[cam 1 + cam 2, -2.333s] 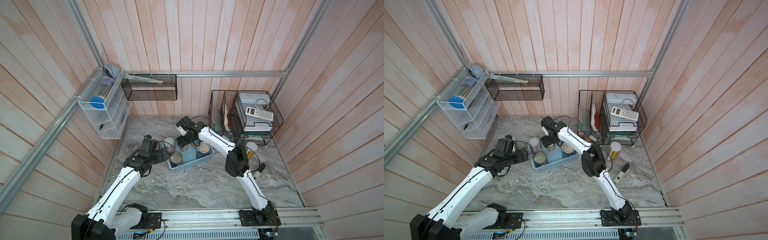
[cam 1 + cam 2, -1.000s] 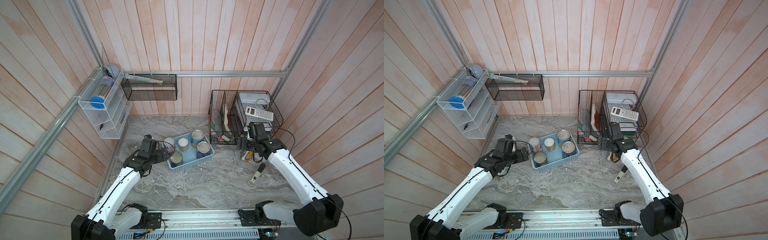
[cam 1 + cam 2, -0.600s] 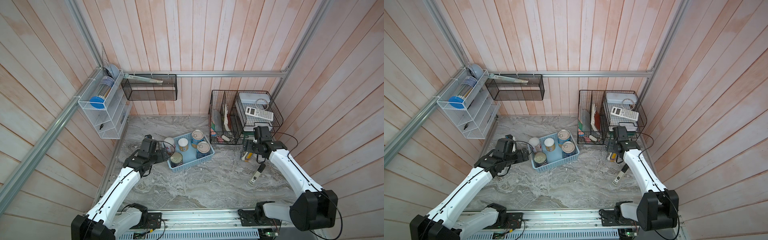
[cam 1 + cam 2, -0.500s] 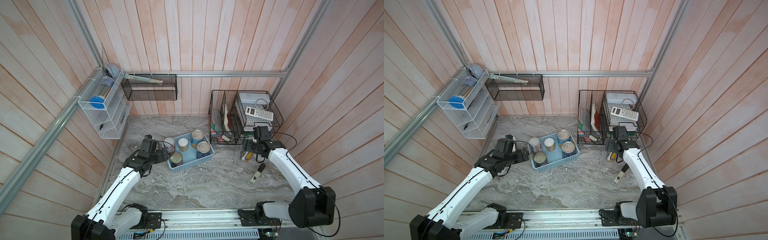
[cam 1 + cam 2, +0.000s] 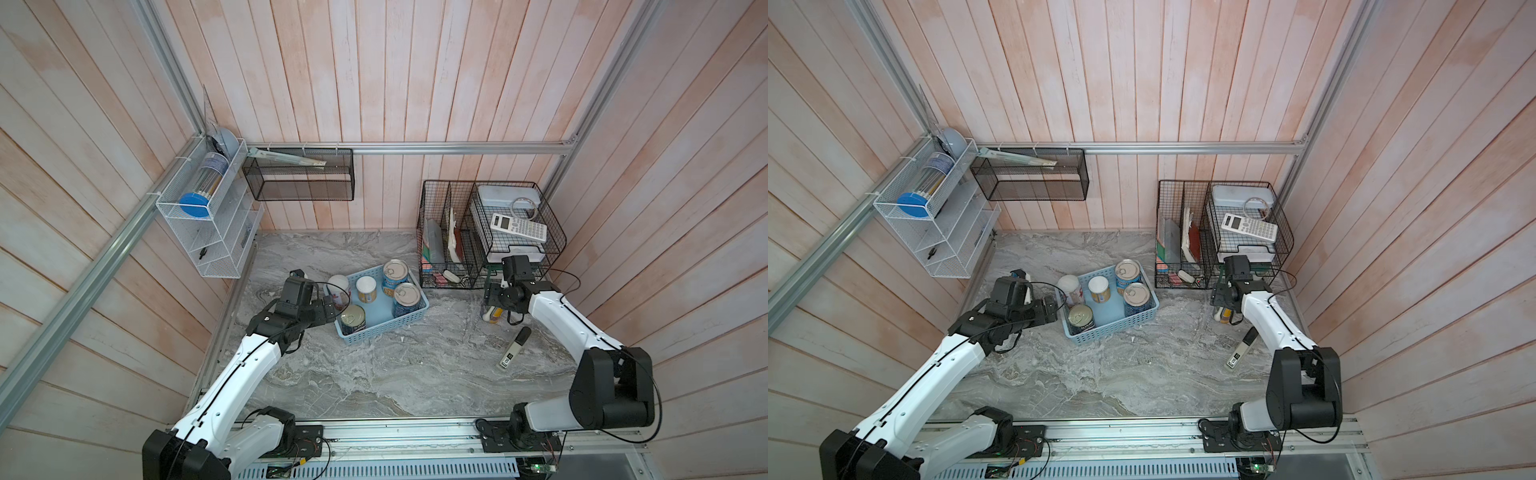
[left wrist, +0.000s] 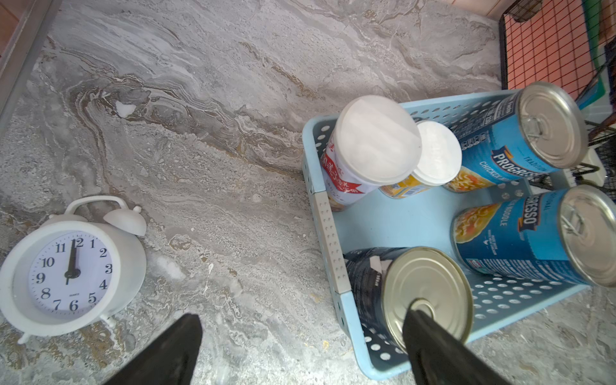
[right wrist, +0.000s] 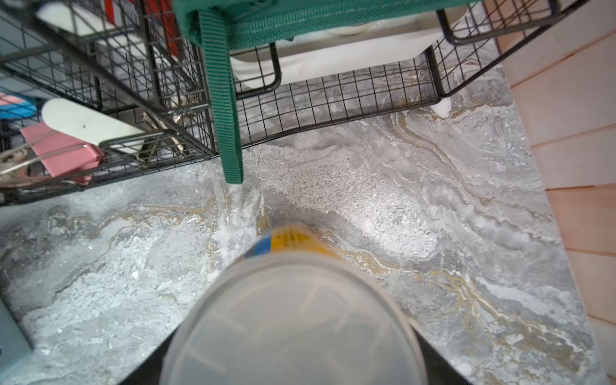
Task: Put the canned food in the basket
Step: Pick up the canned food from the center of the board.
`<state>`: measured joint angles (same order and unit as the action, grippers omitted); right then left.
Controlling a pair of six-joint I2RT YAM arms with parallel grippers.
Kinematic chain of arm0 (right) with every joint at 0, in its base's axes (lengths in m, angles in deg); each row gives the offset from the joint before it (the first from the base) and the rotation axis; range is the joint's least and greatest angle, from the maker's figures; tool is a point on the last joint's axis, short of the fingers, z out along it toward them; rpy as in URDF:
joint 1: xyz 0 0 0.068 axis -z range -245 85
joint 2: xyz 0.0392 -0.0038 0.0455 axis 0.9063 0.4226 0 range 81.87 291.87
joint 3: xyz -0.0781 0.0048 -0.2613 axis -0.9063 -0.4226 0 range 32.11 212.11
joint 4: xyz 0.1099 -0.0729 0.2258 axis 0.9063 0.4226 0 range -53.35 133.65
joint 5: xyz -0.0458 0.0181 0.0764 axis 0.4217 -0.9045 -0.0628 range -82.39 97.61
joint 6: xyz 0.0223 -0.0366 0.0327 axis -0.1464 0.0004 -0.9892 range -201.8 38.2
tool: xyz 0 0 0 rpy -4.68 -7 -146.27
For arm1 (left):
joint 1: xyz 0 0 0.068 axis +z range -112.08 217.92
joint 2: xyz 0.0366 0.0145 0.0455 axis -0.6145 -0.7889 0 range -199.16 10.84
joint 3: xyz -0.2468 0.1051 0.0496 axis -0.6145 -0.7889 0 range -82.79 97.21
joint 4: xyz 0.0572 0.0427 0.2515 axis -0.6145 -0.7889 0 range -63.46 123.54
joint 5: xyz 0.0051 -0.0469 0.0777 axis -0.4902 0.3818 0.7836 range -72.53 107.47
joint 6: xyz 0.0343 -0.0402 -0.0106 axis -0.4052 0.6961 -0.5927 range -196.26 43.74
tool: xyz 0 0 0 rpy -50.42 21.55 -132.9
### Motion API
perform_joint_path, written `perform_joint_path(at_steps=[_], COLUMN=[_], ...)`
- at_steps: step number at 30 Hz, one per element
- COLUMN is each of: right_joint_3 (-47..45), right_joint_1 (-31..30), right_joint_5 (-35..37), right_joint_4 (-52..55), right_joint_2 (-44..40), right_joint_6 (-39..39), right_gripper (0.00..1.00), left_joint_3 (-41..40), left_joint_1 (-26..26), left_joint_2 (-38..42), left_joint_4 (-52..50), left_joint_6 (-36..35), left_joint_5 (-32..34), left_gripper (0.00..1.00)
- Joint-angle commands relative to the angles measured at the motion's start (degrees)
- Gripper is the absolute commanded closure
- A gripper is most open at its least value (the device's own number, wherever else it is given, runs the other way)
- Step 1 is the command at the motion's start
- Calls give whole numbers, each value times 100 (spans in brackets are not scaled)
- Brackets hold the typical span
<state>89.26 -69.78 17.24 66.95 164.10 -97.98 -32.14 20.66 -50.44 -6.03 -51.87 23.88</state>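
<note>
Seen from above, a grey marble-patterned table (image 5: 374,374) is enclosed by pale wooden boards, and two white robot arms reach in from the near edge. A shallow light-blue basket (image 5: 386,326) with perforated sides sits left of centre. Inside it two blue-labelled cans (image 5: 395,272) with silver pull-tab lids stand side by side along the side away from the left arm. A dark-labelled can (image 5: 353,318) with a silver lid stands in a near corner, and a small yellow can (image 5: 366,287) with a white lid stands near the far wall. A red-and-white can (image 6: 370,140) with a white lid stands at the corner nearest the left arm, and in the left wrist view its base seems to be inside the wall. The left gripper (image 5: 329,308) hovers just beside that end of the basket, jaws spread wide and holding nothing. A white alarm clock (image 6: 70,270) sits on the table beside this arm. Well apart to the right, a sixth can (image 5: 491,318), yellow-labelled with a pale lid, stands on the table in front of a black wire organiser (image 5: 457,232) that carries a calculator (image 5: 518,226). The right gripper (image 5: 495,302) is lowered over this can with a finger on each side, though whether the jaws are pressing on it cannot be told. A green strap (image 7: 223,100) hangs from the organiser near the can.
</note>
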Motion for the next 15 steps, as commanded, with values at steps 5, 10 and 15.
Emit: perform_joint_path(at_steps=[5,10,15], right_joint_3=[357,677,1056], right_joint_1=[25,-28,-295], right_joint_5=[-30,-325,-689], right_joint_4=[377,785,1054], right_joint_2=[150,60,-305], right_joint_6=[171,308,221], right_gripper=[37,44,45], left_joint_3=[-73,-73,-73], left_joint_1=[29,29,29], left_joint_2=[19,29,10], left_joint_4=[86,90,90], left_joint_6=[-101,-105,-109], left_joint_5=[-7,-7,-14], left_gripper=[0,0,0])
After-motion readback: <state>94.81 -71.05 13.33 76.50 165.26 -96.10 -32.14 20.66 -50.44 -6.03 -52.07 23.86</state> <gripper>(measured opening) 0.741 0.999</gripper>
